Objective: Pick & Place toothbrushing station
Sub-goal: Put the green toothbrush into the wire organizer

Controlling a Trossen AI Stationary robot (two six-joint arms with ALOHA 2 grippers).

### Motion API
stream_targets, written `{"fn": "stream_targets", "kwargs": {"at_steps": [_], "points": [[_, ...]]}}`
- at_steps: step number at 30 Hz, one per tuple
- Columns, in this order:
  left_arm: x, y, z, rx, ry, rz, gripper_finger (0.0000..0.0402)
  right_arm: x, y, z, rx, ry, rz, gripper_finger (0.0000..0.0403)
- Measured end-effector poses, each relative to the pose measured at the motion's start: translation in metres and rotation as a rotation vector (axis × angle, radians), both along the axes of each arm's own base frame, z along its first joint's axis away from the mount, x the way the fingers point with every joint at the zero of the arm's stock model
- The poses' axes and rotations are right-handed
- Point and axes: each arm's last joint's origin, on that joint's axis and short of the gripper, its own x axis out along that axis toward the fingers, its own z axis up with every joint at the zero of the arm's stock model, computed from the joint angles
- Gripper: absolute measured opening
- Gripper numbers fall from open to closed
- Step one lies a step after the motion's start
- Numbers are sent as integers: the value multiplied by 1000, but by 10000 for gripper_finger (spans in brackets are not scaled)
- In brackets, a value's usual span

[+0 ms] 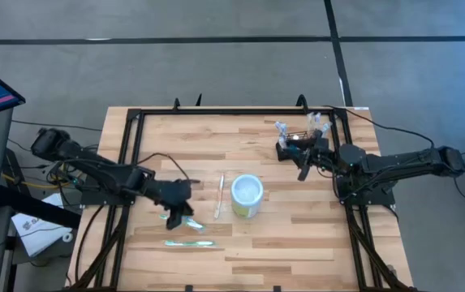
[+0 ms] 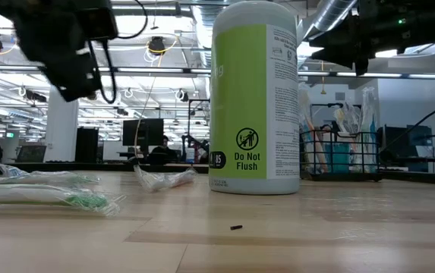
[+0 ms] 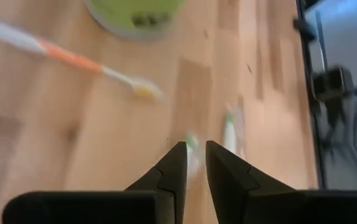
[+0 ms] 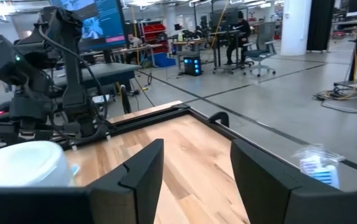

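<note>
The toothbrushing station, a small black wire basket (image 1: 297,143) (image 2: 343,155) holding wrapped toothbrushes, stands at the table's far right. My right gripper (image 1: 301,164) (image 4: 197,168) hovers level just on its near side, open, nothing between its fingers. A white-and-pale-green wipes canister stands mid-table. My left gripper (image 1: 181,211) (image 3: 195,152) slants down above wrapped green toothbrushes (image 1: 190,242) (image 3: 230,127) lying flat on the table's near left. Its fingers stand a narrow gap apart and hold nothing.
An orange-and-white toothbrush (image 1: 218,195) (image 3: 72,57) lies flat just left of the canister. A clear wrapper (image 2: 164,178) lies on the wood. A black frame rail (image 1: 216,112) borders the table. Bare wood (image 1: 297,235) spreads at the near right.
</note>
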Motion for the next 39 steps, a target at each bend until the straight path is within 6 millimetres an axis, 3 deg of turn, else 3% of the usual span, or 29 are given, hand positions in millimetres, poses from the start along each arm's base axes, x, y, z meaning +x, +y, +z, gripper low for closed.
{"fn": "stream_targets", "kwargs": {"at_steps": [6, 13, 29, 39], "points": [[-15, -25, -5, -32, 90, -54, 53, 0, 4, 0, -3, 0, 24, 177], [-28, -37, -9, -8, 146, -6, 53, 0, 5, 0, -7, 3, 29, 177], [-21, -54, -53, 112, 332, -12, 53, 0, 5, 1, -9, -5, 29, 177], [-19, -53, -55, 156, 322, -15, 53, 0, 5, 0, -9, 1, 29, 177]]}}
